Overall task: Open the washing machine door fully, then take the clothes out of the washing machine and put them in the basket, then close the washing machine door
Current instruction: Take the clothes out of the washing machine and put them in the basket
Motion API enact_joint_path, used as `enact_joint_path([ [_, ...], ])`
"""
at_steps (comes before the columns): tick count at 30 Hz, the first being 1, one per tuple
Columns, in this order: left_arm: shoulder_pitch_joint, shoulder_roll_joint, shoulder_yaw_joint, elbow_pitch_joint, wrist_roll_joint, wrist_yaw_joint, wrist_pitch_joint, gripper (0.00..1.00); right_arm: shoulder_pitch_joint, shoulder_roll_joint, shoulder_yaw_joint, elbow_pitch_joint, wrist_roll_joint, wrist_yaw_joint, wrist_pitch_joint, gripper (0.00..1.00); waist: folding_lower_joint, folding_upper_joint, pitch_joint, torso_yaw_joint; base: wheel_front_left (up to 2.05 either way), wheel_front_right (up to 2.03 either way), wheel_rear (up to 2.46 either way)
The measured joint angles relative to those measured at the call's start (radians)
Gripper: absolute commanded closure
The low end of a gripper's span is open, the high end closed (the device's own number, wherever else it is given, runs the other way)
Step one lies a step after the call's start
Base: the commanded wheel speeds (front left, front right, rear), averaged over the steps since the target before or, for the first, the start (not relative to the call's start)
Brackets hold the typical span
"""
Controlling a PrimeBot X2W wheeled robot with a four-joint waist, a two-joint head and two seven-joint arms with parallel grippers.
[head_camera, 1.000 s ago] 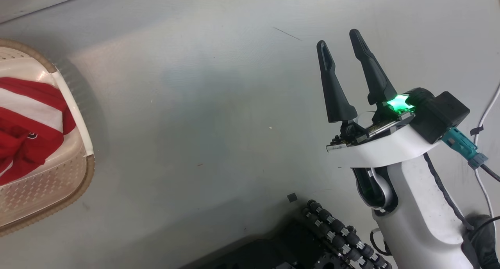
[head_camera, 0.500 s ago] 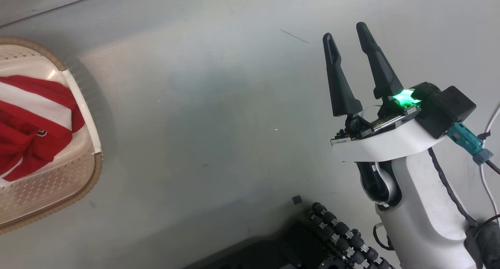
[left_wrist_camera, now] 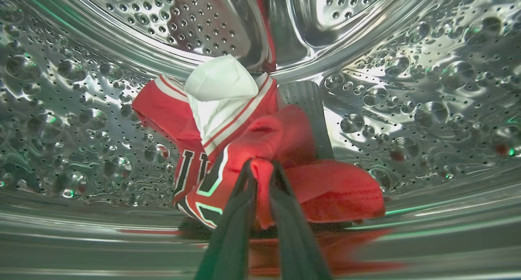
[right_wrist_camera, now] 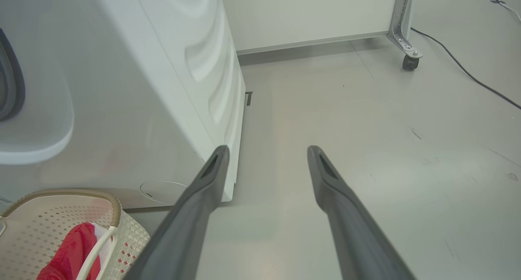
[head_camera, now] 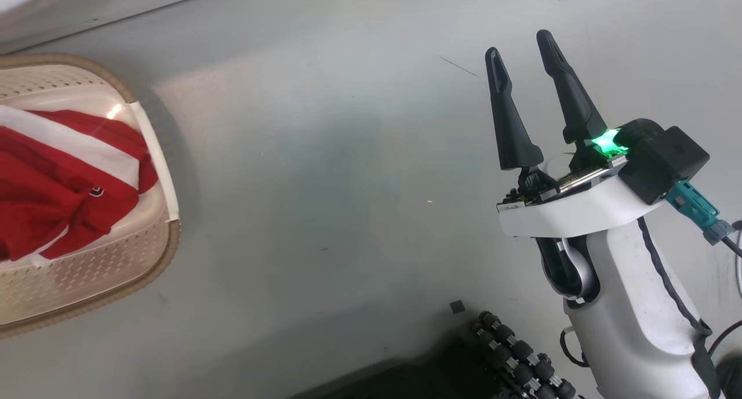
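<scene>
Inside the washing machine's steel drum [left_wrist_camera: 81, 109], my left gripper [left_wrist_camera: 261, 166] is shut on a fold of a red jersey [left_wrist_camera: 285, 149] with white trim and dark numbers. The rest of the jersey lies on the drum floor. The cream basket [head_camera: 87, 283] stands on the floor at the left of the head view, with red and white clothes [head_camera: 58, 178] lying in it. It appears again as the basket [right_wrist_camera: 49, 215] at the foot of the white washing machine [right_wrist_camera: 163, 88]. My right gripper [head_camera: 519, 48] hangs open over bare floor, well right of the basket. The washing machine door is partly in view.
A white panel on a metal caster foot [right_wrist_camera: 407, 48] stands beyond the washer. A black cable [right_wrist_camera: 468, 76] runs across the grey floor at the right. My dark wheeled base [head_camera: 510, 358] lies below the right arm.
The head camera has turned, so the basket sits farther right in the picture. The right gripper stays open and keeps its pose.
</scene>
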Motion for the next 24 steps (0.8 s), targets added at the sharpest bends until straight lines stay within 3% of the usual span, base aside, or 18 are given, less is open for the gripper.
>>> enact_joint_path([
  [24, 0.233, -0.176, 0.114, -0.011, -0.079, 0.002, -0.453, 1.00, 0.035, -0.017, -0.049, 0.027, -0.103, 0.000, 0.000, 0.00, 0.0000, 0.0000, -0.129, 0.107, 0.00, 0.00, 0.00],
])
